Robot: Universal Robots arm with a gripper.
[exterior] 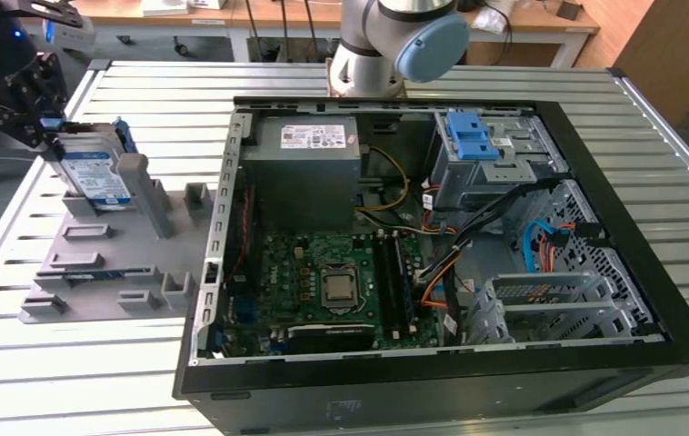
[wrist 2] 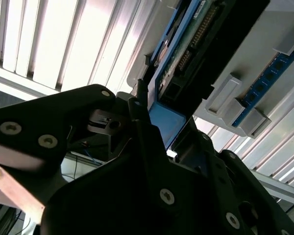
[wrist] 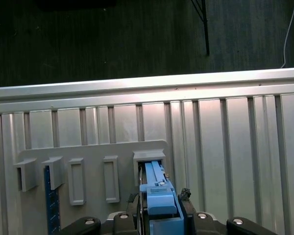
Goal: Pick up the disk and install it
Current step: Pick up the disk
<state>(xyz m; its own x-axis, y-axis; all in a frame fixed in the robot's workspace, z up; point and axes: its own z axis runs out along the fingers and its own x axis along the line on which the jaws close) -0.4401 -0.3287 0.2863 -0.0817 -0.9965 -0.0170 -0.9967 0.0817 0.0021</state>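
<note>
The disk [exterior: 93, 177] stands on edge in a slot at the far end of the grey holder plate [exterior: 102, 263], on the exterior view's left. It is silver with a white-and-blue label and a blue carrier frame. My gripper [exterior: 46, 134] is at its upper end, with the fingers closed against the blue frame. In the first wrist view the blue carrier end of the disk [wrist: 159, 196] sits between the dark fingers of my gripper [wrist: 160, 195], the rest reaching into the slot. In the second wrist view the disk [wrist 2: 181, 58] shows its connector edge beyond my gripper [wrist 2: 166, 110].
The open computer case [exterior: 442, 386] lies to the exterior view's right of the holder. Inside are a grey power-supply box [exterior: 308, 145], the motherboard [exterior: 333, 282] and a drive bay with blue latches [exterior: 472, 136]. A blue memory stick [wrist: 48, 196] stands in the holder. Slatted metal table [exterior: 138, 82] all around.
</note>
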